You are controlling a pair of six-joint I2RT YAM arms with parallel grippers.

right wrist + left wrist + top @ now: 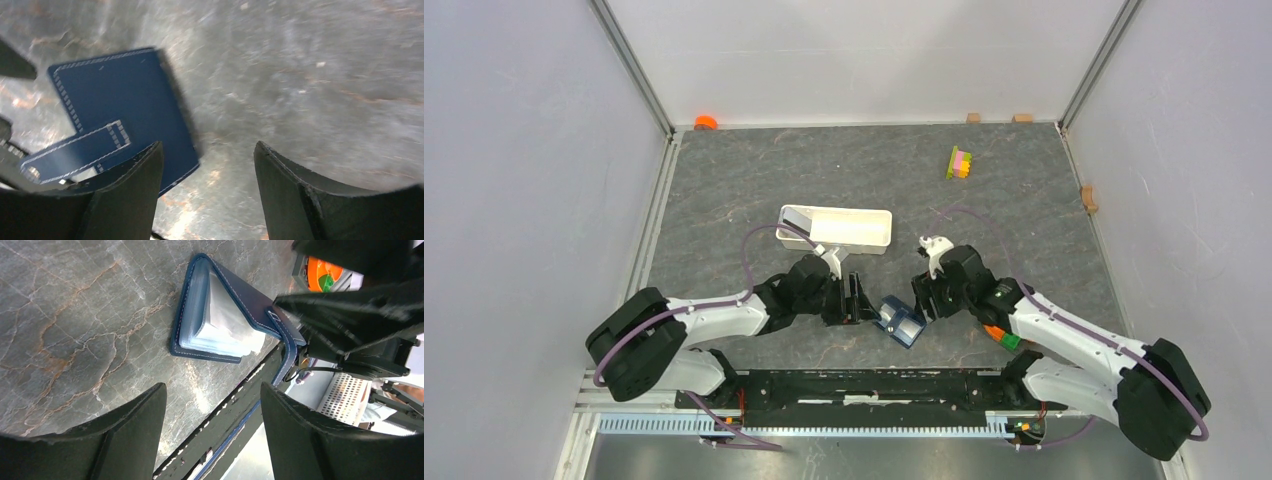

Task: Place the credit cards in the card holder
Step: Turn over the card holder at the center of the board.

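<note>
1. Left gripper (210, 405) and right gripper (207, 165) are shown spread, empty.
2. The card holder (902, 322) lies between them, six o'clock on the table (824, 170).
3. No loose credit cards are seen; flap closing is judged next.

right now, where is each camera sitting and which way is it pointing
top external: fixed above and behind the bases, looking down on the grey marbled table; both arms show, left pincer and right pincer flanking the navy-blue folding card holder.
left wrist: on the left arm, facing down and toward the right arm; own open fingers, holder's clear pockets.
right wrist: on the right arm, facing down; own open fingers, holder's navy cover.
shared: all three see the holder.
</note>
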